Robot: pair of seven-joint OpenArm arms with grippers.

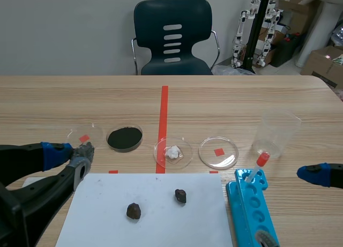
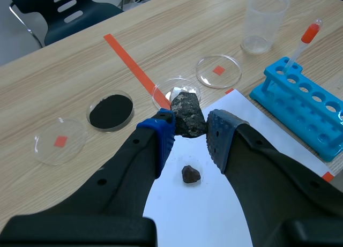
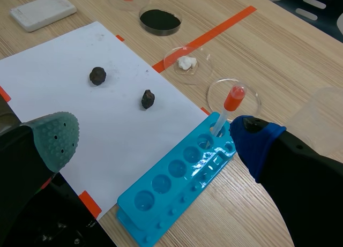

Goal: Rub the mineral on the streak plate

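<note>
Scene view: the left gripper (image 1: 79, 155) hangs near the white sheet's (image 1: 161, 220) corner. Left wrist view: it is clamped on a dark grey mineral (image 2: 187, 114). Right wrist view: the right gripper (image 3: 153, 140) gapes wide, holding nothing, above the blue rack (image 3: 177, 177); the streak plate (image 3: 43, 11) lies beyond the sheet.

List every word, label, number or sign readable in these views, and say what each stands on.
No text can be read.
The blue plastic tube rack, clear plastic beaker, white paper sheet and white rectangular block show no print.
Brown cardboard boxes behind the table: any print is too small to tell.
The orange-red squares under the clear round dishes are plain tape marks.
</note>
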